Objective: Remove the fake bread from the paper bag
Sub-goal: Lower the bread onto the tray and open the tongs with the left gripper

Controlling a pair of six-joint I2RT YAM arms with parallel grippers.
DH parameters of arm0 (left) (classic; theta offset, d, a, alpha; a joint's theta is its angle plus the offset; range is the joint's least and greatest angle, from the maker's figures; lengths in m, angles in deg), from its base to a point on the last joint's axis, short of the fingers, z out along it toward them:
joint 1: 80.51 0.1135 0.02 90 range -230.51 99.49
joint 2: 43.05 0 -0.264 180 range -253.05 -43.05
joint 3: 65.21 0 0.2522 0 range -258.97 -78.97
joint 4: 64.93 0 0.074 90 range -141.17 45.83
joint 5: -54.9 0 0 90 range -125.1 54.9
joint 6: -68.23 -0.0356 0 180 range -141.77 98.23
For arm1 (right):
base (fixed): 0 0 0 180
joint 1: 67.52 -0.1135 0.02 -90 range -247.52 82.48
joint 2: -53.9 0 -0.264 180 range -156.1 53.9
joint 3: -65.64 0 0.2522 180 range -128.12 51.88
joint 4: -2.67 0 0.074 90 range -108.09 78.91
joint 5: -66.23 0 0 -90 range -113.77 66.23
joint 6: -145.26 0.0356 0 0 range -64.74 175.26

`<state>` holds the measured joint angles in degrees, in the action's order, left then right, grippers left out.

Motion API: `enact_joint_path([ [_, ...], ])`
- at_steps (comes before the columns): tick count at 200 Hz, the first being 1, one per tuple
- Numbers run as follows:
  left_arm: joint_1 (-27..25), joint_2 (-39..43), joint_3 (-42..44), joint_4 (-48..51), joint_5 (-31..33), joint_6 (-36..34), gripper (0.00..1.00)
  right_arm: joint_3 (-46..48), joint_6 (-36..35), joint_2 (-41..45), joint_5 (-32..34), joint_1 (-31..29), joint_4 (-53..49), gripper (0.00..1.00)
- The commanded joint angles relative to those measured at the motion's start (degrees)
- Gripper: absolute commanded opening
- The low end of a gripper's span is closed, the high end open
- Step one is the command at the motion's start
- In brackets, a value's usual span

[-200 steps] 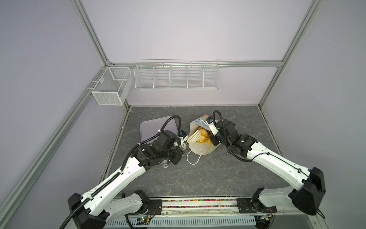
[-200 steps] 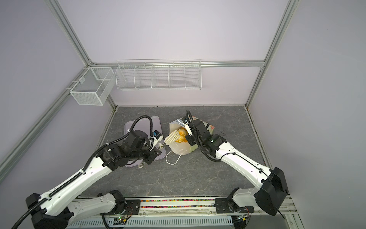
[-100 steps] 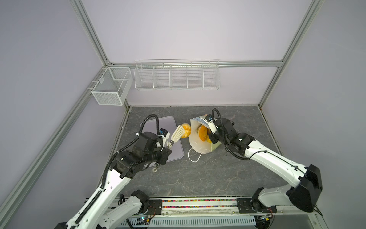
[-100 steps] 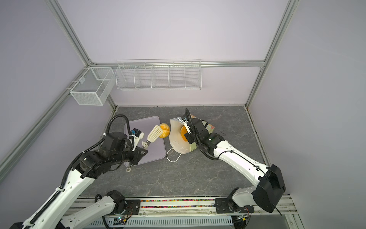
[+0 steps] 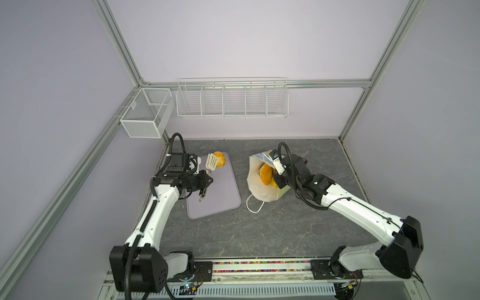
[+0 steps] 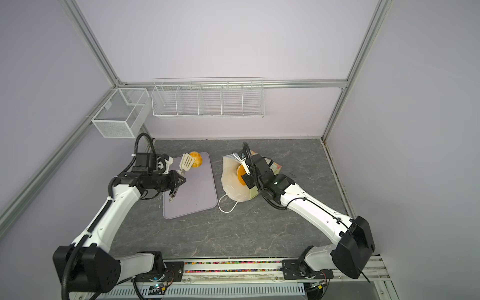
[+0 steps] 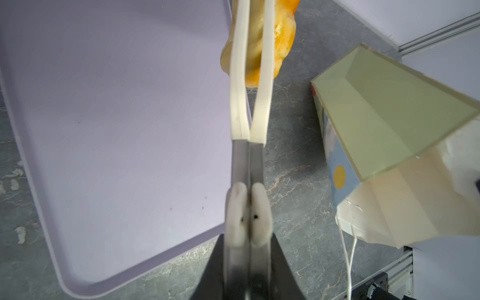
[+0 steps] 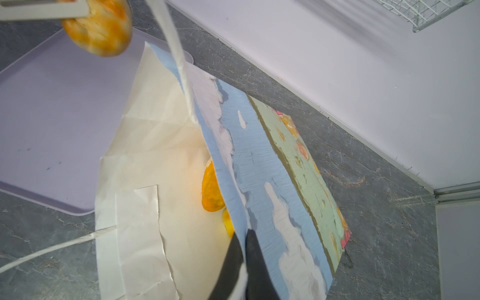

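Tongs (image 5: 211, 163), cream tips on metal arms, are gripped at the handle by the left gripper (image 7: 248, 217), whose jaws are closed tight on it. The tong tips are clamped on a round bun (image 5: 220, 159), glossy and golden-orange, and only a narrow gap is left between the arms. The bun is held at the far end of the lavender tray (image 5: 220, 193), on the left half of the grey table (image 5: 259, 233). Whether bun and tray touch cannot be told. The paper bag (image 8: 259, 161) is lying on its side to the right of the tray, just beside it, with its mouth turned left and its white inside exposed. Its upper wall, printed with blue sky and clouds, is pinched by the right gripper (image 8: 242, 235), jaws closed on the paper, so the mouth is held open. The remaining fake bread (image 5: 265, 174) is seen inside the bag; at least two orange pieces are visible, the rest hidden. A white cord handle (image 5: 253, 207) is lying on the table at the near side of the bag.
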<state>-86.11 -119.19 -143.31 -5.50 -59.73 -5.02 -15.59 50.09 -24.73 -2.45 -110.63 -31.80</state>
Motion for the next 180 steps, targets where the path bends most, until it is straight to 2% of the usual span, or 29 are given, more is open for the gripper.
enact_joint_path([
  [1, 0.66, -6.71, -5.99, -4.05, -2.92, 0.91, 0.07, 1.08, -0.48, 1.69, -0.84, 0.28, 1.18, 0.07],
  [28, 2.32, -17.6, -12.52, -2.11, -7.89, -1.51, 0.07, 1.87, -0.28, 1.8, -0.81, 0.31, 1.55, 0.07],
  [87, 2.79, -30.85, -21.18, -1.19, -7.89, -1.37, 0.08, 2.73, -0.54, 2.13, -1.49, 0.25, 1.6, 0.07],
  [112, 3.05, -33.48, -21.93, -0.67, -7.09, -1.15, 0.11, 3.12, -0.76, 2.43, -2.03, 0.28, 1.81, 0.07],
  [180, 3.41, -33.34, -22.39, 0.71, -5.68, -1.21, 0.33, 3.21, -1.55, 3.03, -3.04, 0.28, 1.11, 0.07],
])
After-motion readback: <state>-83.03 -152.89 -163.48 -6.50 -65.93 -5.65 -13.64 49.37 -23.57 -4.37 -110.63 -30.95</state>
